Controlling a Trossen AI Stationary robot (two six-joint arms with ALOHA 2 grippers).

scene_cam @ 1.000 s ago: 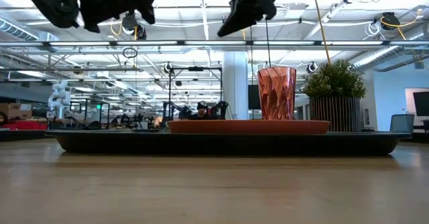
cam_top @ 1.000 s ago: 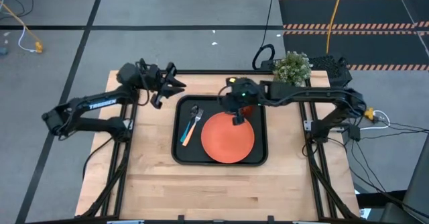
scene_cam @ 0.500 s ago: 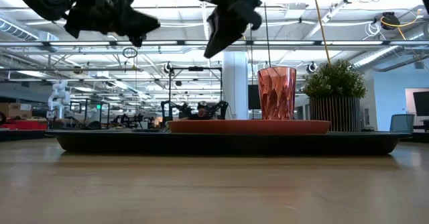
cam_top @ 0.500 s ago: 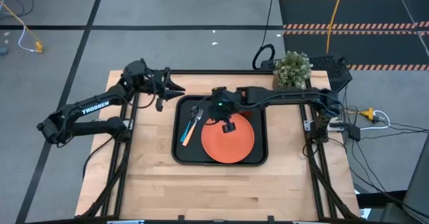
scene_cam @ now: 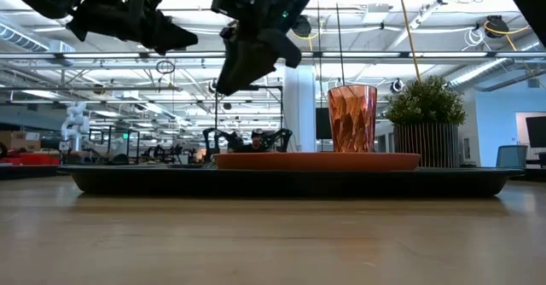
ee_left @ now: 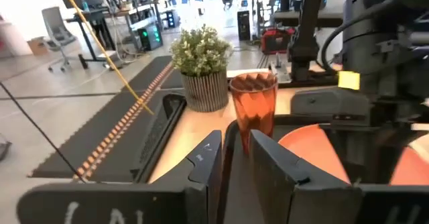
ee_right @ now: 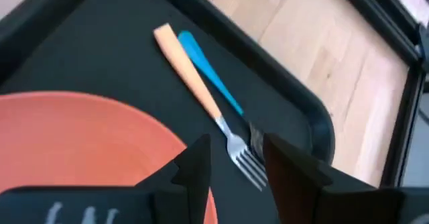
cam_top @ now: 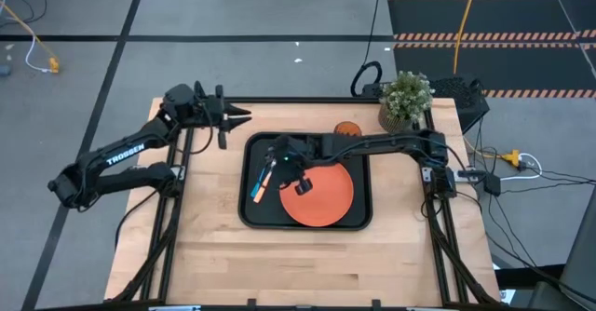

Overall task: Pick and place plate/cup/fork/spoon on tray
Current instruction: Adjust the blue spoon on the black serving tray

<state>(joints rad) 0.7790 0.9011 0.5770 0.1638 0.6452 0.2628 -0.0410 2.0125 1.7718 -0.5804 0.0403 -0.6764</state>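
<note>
1. Nearest us on the bench [cam_top: 307,264] lies the black tray [cam_top: 358,220], and the orange plate [cam_top: 321,195] sits flat inside it, toward its right half.
2. Beside the plate, on the tray's left strip, the fork [ee_right: 201,96] and the blue-handled spoon [ee_right: 214,80] lie side by side, touching or nearly so.
3. The right hand [cam_top: 296,169] has swept across the tray over the last second, from above the cup to the plate's left edge, just beside the cutlery. Its fingers [ee_right: 194,167] stand apart and hold nothing.
4. The cup [cam_top: 346,129] is upright at the tray's far edge; from above we cannot quite tell whether it stands inside the rim.
5. The left hand [cam_top: 228,120] waits off the tray's far left corner, fingers [ee_left: 278,163] apart, empty.
6. We judge all four things look placed, so the shift may be a last nudge of the cutlery.
7. Farthest back stands a potted plant [cam_top: 405,95].
</note>
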